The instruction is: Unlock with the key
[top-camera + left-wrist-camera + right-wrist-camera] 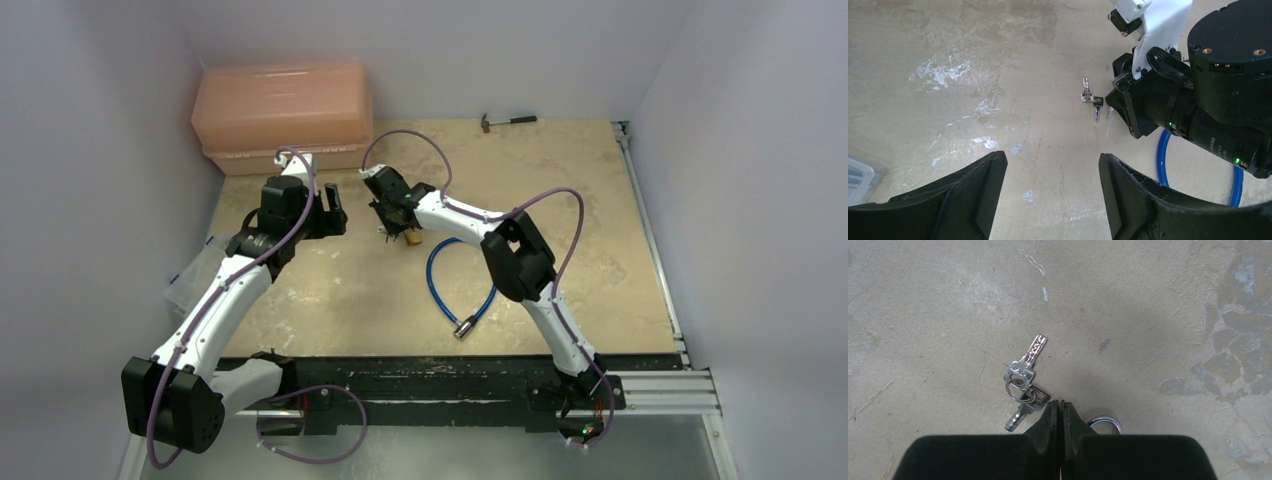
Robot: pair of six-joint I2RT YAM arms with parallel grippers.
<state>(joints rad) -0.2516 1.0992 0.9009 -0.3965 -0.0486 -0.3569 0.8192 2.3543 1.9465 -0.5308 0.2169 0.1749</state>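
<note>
Still at the pickup step, the right gripper (1062, 407) sits pressed together just beside the key (1027, 362), apparently gripping nothing, while the left gripper (1052, 159) hangs spread; the next move likely calls for reopening and re-aiming.

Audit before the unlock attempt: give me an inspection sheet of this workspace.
Surface: beige table, scuffed and stained.
Job's things: keys lying flat on the table; brass padlock beside them.
Clutter: hammer, pink box, clear tub.
Grippers: left gripper open, above the table; right gripper shut at the keys, hold unclear.
Cables: blue cable looped on the table; purple leads on both arms.
Surroundings: white walls; nothing else seen.
</note>
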